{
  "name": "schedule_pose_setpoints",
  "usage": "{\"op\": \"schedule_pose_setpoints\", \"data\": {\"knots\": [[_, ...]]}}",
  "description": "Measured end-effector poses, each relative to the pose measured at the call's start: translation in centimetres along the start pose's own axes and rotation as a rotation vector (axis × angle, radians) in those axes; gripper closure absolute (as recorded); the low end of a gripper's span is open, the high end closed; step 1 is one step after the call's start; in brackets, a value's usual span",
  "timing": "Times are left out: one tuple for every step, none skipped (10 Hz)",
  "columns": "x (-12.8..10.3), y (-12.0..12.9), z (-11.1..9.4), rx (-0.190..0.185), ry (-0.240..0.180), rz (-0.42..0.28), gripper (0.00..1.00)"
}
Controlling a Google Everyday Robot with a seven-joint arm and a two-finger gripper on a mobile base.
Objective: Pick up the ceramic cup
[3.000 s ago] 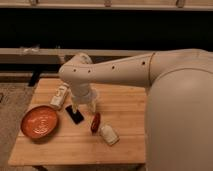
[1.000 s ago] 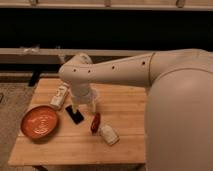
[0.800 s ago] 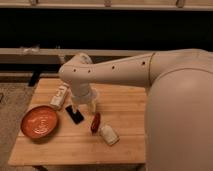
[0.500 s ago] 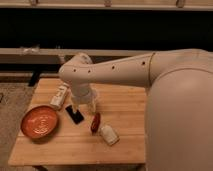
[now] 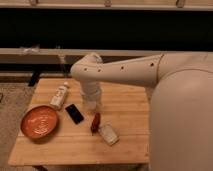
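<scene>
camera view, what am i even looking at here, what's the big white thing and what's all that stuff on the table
The big white shape is a robot. Its body fills the right side, and its one arm reaches left, bends, and points down over a wooden table. There is only this one camera view, looking down on the table past the robot's body.

At the arm's lower end is the gripper, the part that grasps things. It is down at a small white ceramic cup near the middle of the table. Whether it has hold of the cup cannot be told from here.

Also on the table are a white bottle at the left, a black phone, an orange bowl, a small red object and a flat white oblong object.
</scene>
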Motion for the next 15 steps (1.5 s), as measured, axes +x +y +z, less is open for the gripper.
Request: {"op": "schedule_pose_setpoints", "data": {"knots": [[-1.4,-1.0,0.6,-0.003,-0.006,0.005,0.35],[-3.1,-2.2,1.4,-0.004,-0.015,0.012,0.35],[-5.6,-3.4,2.3,-0.01,-0.032,0.018,0.35],[-6.8,-3.7,2.8,-0.015,-0.04,0.018,0.35],[-8.3,-3.8,3.2,-0.019,-0.052,0.015,0.35],[-9.6,-3.9,3.6,-0.027,-0.06,0.015,0.35],[-10.2,-3.9,3.7,-0.035,-0.064,0.015,0.35],[-10.5,-3.7,3.7,-0.042,-0.068,0.012,0.35],[-10.7,-3.3,3.9,-0.049,-0.07,0.006,0.35],[-10.7,-3.0,4.4,-0.054,-0.069,0.001,0.35],[-10.6,-2.6,5.2,-0.059,-0.066,-0.003,0.35],[-10.6,-2.5,5.9,-0.058,-0.065,-0.002,0.35],[-10.5,-2.3,6.8,-0.055,-0.064,-0.001,0.39],[-10.6,-2.0,7.1,-0.054,-0.063,-0.003,0.45],[-10.5,-1.8,7.3,-0.058,-0.062,-0.005,0.57]]}}
